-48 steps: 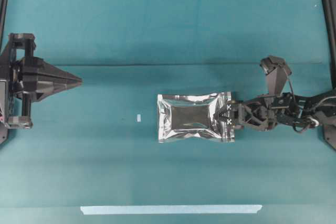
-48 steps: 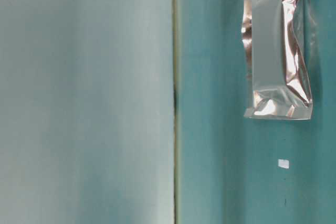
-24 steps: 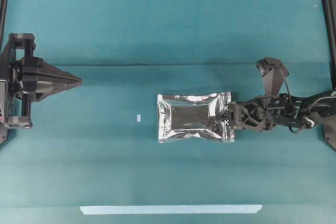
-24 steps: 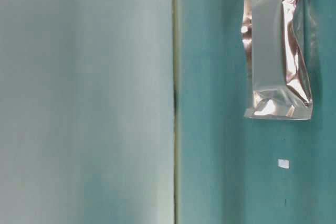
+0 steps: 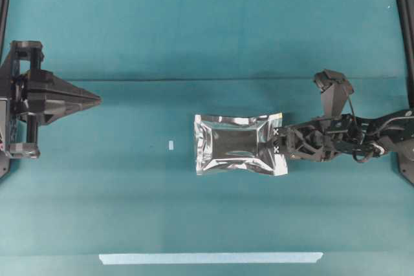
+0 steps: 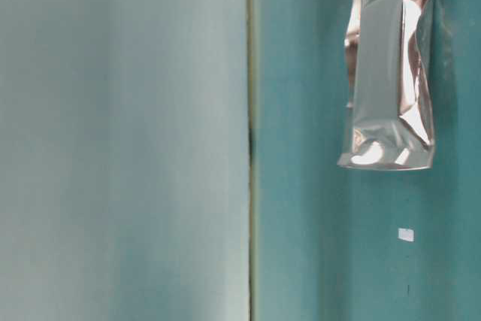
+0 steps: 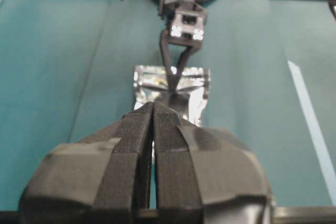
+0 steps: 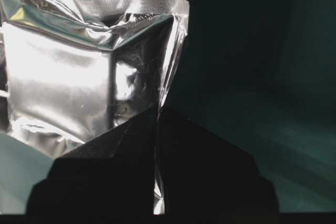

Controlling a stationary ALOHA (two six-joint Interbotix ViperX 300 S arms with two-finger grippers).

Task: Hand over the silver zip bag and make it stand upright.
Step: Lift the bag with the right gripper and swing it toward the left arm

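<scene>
The silver zip bag (image 5: 236, 145) lies near the middle of the teal table, long side running left to right, and shows crinkled and shiny in the table-level view (image 6: 387, 73). My right gripper (image 5: 277, 143) is shut on the bag's right end; in the right wrist view (image 8: 157, 114) foil (image 8: 79, 77) is pinched between the black fingers. My left gripper (image 5: 97, 100) sits far to the left, shut with nothing in it, its tips (image 7: 153, 109) pointing toward the bag (image 7: 171, 93).
A small white scrap (image 5: 171, 145) lies left of the bag and shows in the table-level view (image 6: 406, 234). A long pale tape strip (image 5: 211, 258) runs along the front of the table. Black frame rails (image 5: 405, 24) stand at both sides.
My right gripper has closed from wide open onto the bag's right end. That end has buckled and lifted slightly. The left arm has not moved.
</scene>
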